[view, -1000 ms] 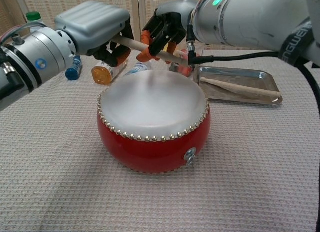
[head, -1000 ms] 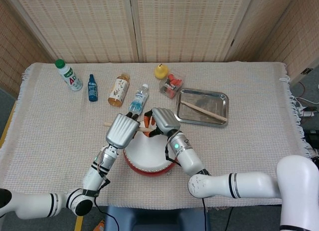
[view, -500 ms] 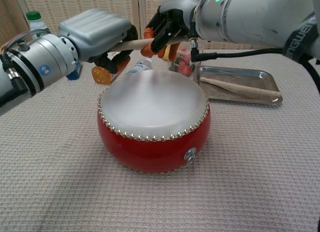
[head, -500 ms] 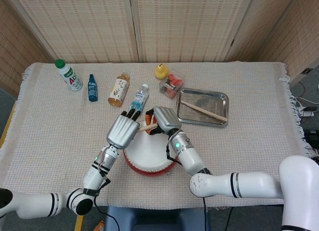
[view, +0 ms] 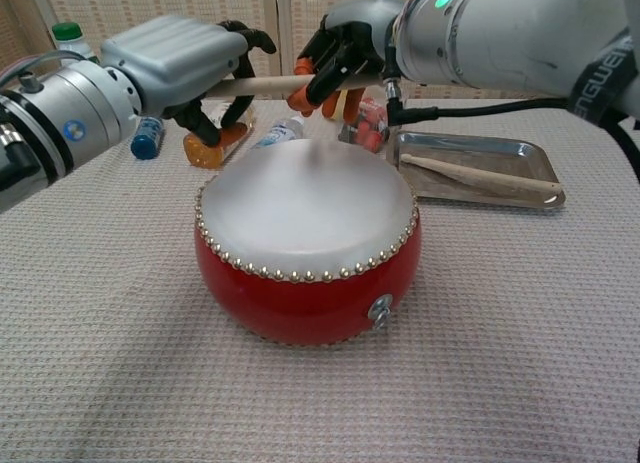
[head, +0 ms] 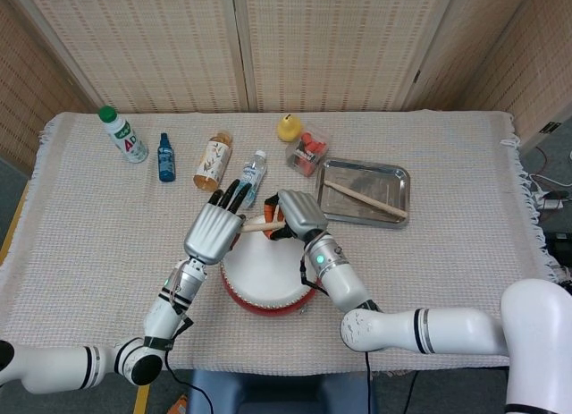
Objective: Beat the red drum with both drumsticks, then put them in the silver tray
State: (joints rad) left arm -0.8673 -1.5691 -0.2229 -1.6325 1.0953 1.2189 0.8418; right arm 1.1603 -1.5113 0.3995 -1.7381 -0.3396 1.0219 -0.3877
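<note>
Red drum (view: 308,251) is sitting nearest the robot on the woven tablecloth (view: 120,383), its pale skin facing up. Just above its far edge both hands are meeting on one drumstick (view: 262,84), which is lying roughly level over the drumhead, not touching it. Left hand (view: 185,63) is curling loosely around the stick's left end, some fingers spreading outward in the head view; whether it is actually gripping, cannot tell. Right hand (view: 345,48) is closing orange-tipped fingers (view: 322,78) around the stick's right end, holding it. To the right, beyond the drum, the silver tray (head: 397,208) is carrying the second drumstick (head: 365,198) lying diagonally inside. Further back are sitting a clear water bottle (head: 253,174), amber bottle (head: 213,160), small blue bottle (head: 165,157), green-capped bottle (head: 123,134), a box of red items (head: 307,152) and yellow rubber duck (head: 287,127).
</note>
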